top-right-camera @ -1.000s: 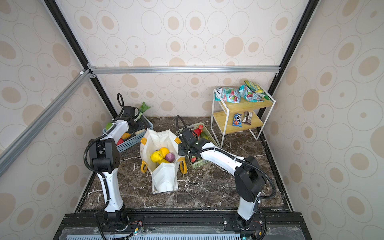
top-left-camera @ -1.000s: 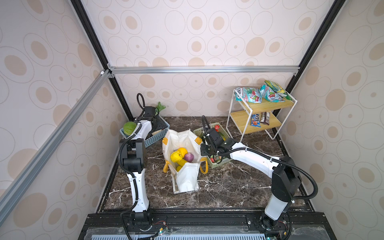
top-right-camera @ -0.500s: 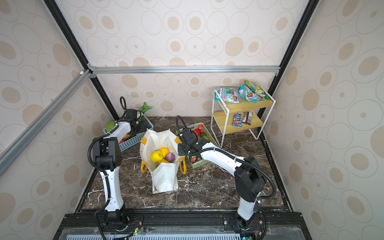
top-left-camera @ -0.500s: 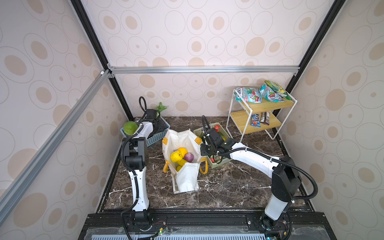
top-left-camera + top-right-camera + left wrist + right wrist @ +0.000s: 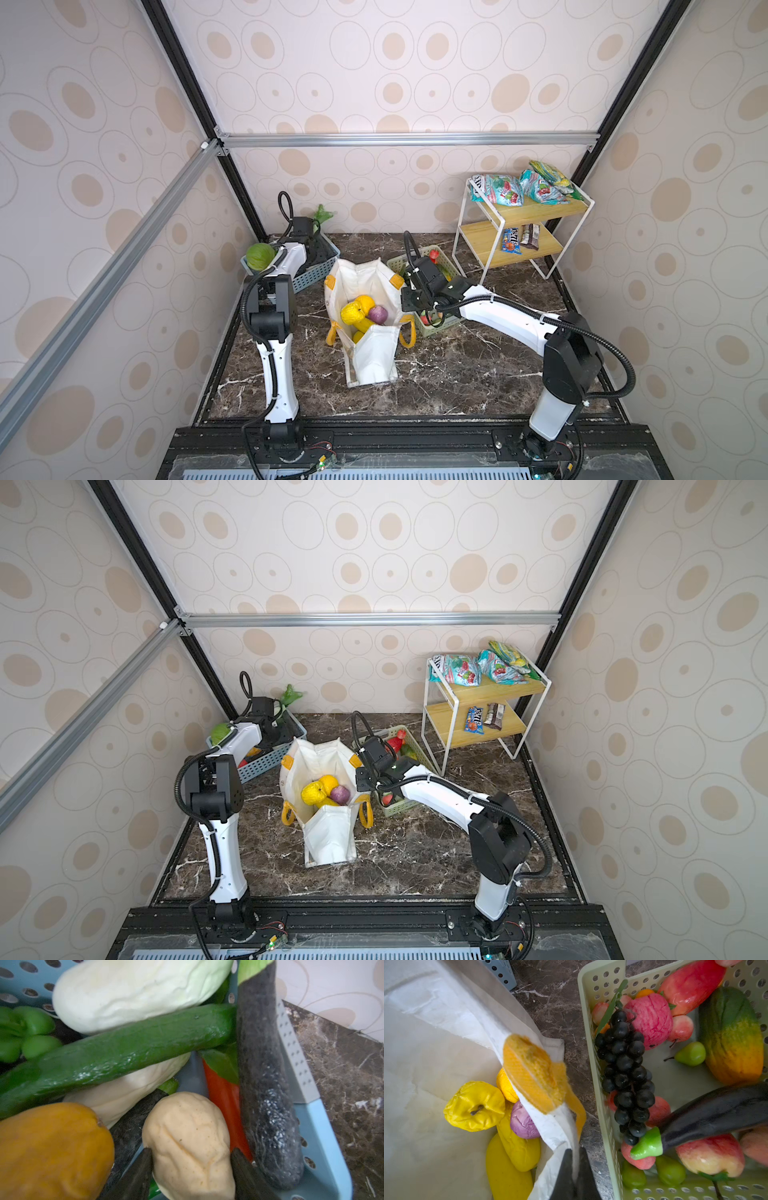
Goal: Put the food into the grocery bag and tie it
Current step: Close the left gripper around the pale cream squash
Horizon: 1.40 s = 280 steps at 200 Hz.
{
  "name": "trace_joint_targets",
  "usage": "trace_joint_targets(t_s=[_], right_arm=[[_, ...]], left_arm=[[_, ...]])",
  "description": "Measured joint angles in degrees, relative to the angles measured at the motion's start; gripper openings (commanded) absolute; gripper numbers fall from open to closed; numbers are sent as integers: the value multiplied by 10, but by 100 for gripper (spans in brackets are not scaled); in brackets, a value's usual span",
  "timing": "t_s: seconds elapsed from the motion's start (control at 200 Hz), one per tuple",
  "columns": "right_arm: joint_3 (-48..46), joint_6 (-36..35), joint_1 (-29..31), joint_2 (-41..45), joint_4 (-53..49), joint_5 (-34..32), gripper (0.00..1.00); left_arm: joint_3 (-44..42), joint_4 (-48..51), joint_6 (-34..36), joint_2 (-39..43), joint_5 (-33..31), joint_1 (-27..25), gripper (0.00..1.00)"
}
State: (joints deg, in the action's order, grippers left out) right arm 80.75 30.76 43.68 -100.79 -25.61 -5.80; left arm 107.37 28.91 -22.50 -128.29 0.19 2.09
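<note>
In the blue basket, at the back-left corner of the table, the left gripper has been narrowed around a pale vegetable; a grip is perhaps made. The rim of the mid-table grocery bag is pinched by the right gripper.

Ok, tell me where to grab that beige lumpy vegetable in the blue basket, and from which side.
Grip the beige lumpy vegetable across its narrow width, from above, left gripper astride it. Nothing lies over it, and gaps beside the orange fruit on one flank and the red pepper on the other leave finger room.
</note>
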Motion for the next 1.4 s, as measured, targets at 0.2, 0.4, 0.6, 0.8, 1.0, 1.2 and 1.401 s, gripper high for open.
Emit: trace_joint_targets(t_s=[0.2,0.4,0.6,0.8,1.0,1.2,1.401], right_arm=[[-6,0,0,1,5,0,3],[-10,0,0,3,9,-2,3],[-11,0,0,3,11,-2,3],[-11,0,0,3,12,-2,3],[-11,0,0,3,12,-1,3],[-11,0,0,3,12,0,3],[-11,0,0,3,12,0,3]], left_arm=[[0,5,0,10,7,1,40],[0,6,0,32,10,1,36],[0,6,0,52,13,1,35],[0,6,1,71,19,1,40],[-3,6,8,74,23,1,59],[-7,3,9,59,21,1,65],[-5,4,9,14,14,1,67]])
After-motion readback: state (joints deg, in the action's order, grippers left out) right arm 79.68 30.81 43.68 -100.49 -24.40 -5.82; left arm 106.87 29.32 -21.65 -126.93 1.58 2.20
